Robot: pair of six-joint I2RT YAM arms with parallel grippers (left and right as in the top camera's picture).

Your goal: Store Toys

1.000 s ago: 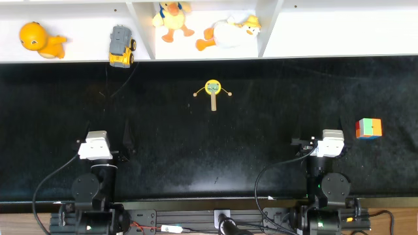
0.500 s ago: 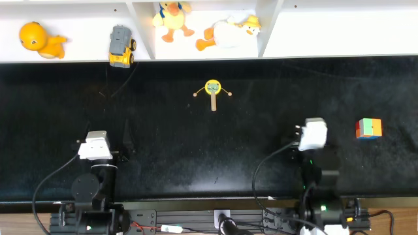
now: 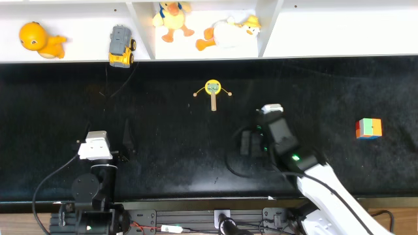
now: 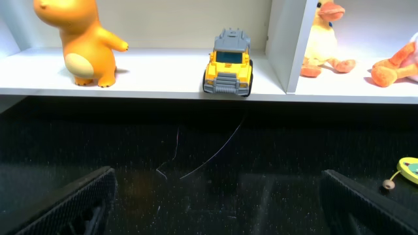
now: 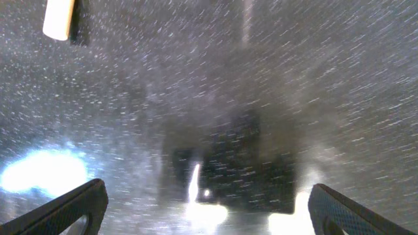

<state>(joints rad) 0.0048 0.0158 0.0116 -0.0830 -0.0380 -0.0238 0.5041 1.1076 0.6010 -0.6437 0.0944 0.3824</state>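
Observation:
A small yellow rattle drum with a wooden handle lies on the black mat, just in front of the shelf; its edge is in the left wrist view. A colourful cube sits at the far right of the mat. My right gripper hangs open above the mat's middle, right of and nearer than the rattle; its wrist view catches the handle's tip off to one side, with bare mat between the fingers. My left gripper stands open at the left, facing the shelf.
The white shelf runs along the far edge. It holds an orange figure, a yellow and grey truck, a yellow plush duck and a white plush duck. Its right compartment is bare.
My right arm has swung from its place at the right down and leftward over the middle of the mat, closer to the rattle. The left arm and the toys have not moved.

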